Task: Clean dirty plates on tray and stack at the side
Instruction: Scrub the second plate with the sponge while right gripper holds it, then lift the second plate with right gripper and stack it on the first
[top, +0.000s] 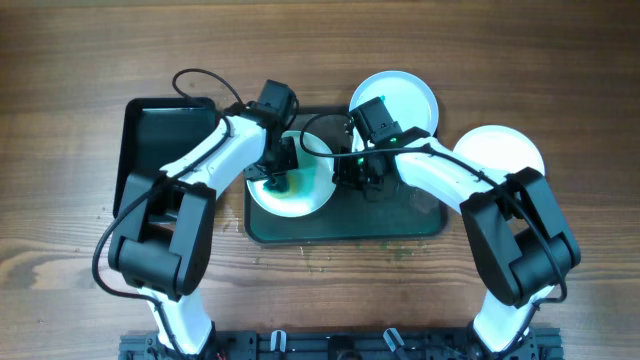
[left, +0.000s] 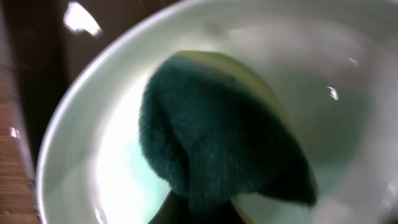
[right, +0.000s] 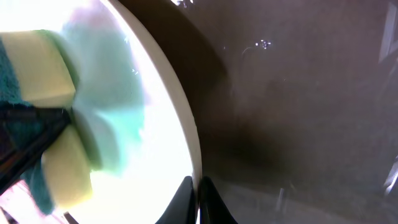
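As viewed from overhead, found one plate (top: 298, 203) lying in the left part of the tray (top: 405, 222), with the tray set on the desk (top: 80, 60). Noted left hand (top: 280, 166) directly over this plate's face, clamped on a sponge (top: 274, 185) held down against the white surface. Confirmed in the left wrist view: dark green pad with a yellow edge filling the middle of the dish, pale green tint on the face beside it. Noted right hand (top: 362, 178) at the same plate's right rim, between the plate and the bare tray floor. Seen in the right wrist view: fingers (right: 185, 194) nearly together, thin white rim running in between them; judged clamped on that rim. Recorded small glints on the tray floor right of the rim. Found a second plate (top: 412, 95) at the tray's far right corner, beyond the right hand and apart from it; unable to tell whether overlapping the tray edge. Found a third plate (top: 508, 148) on the desk right of the tray, partly under the right arm, touched by neither hand. Logged a small black tray (top: 160, 125) left of the main tray, partly covered by the left arm.
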